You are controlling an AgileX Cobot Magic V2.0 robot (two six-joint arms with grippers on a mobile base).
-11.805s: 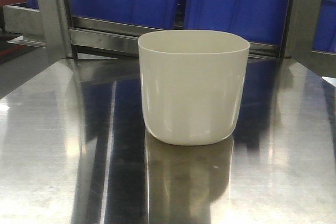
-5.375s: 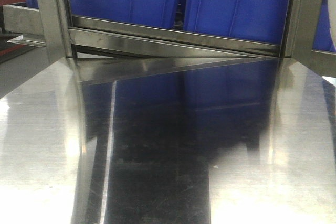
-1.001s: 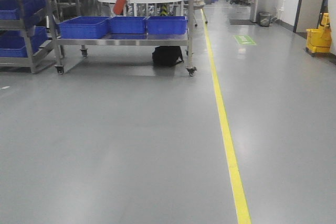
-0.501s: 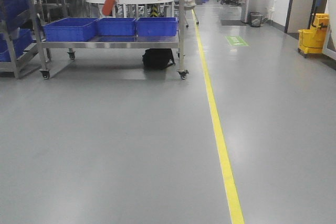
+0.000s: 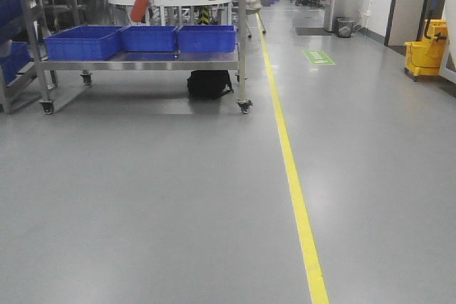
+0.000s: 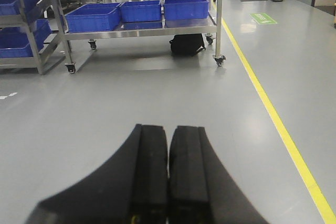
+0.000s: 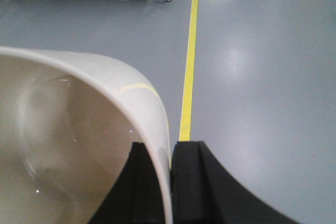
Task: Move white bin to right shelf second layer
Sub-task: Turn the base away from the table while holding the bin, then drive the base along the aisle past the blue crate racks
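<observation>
The right jaws pinch the wall of the white bin (image 7: 79,129), one inside the tub and one outside, just below the rim. With no handles to take, the thin wall is the natural hold. The bin hangs beside the jaws with its empty inside toward the wrist camera, lifted clear of the grey floor (image 7: 262,77).

The left jaws are pressed together on nothing and held out low over the floor, likely parked because one grip is enough.

Beyond them a yellow line (image 5: 288,169) runs up the aisle. To its left a wheeled bench (image 5: 142,65) holds blue crates (image 5: 149,37), with a black bag (image 5: 209,83) underneath. A yellow mop bucket (image 5: 425,51) stands far right.

No roller shelf is close in any view, so this looks like the carrying stage. The pinched wall could slip if the base turns sharply.
</observation>
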